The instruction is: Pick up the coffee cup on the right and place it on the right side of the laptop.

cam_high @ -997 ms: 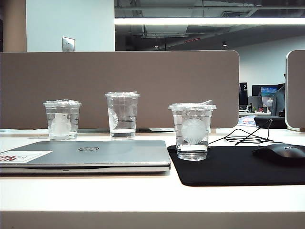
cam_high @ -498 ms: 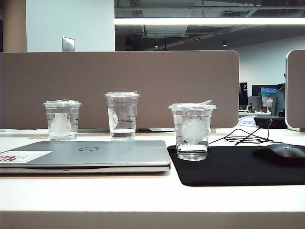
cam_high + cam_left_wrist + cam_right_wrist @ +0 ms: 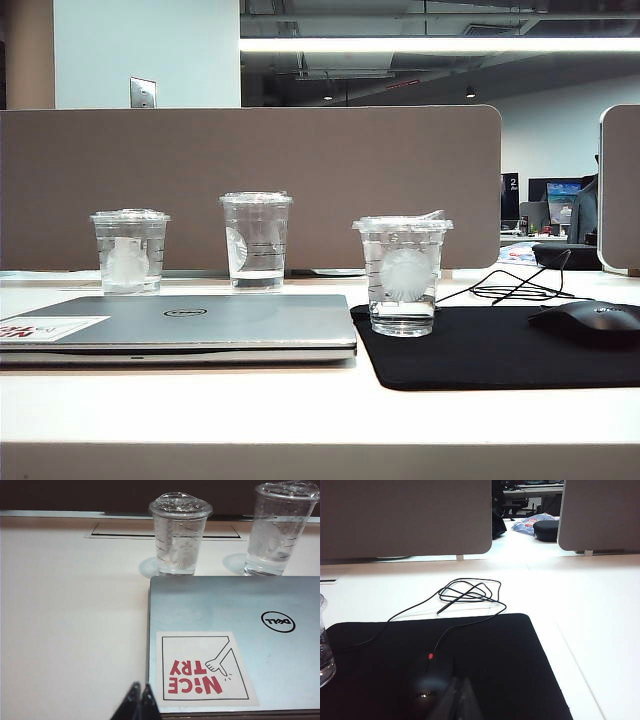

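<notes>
the short clear plastic coffee cup is standing on a black mat, right of the slim silver-grey laptop; the left gripper and right gripper are held shut well above the surface.

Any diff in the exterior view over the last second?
Nothing visibly changed. The coffee cup stands on the black mouse pad right of the laptop, as before. No arm shows in the exterior view. The left gripper sits shut near the laptop's sticker corner, the right gripper shut over the mouse pad.

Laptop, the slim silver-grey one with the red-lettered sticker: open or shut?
Shut. The slim silver-grey laptop lies flat on the white table, lid down, logo and sticker facing up.
</notes>
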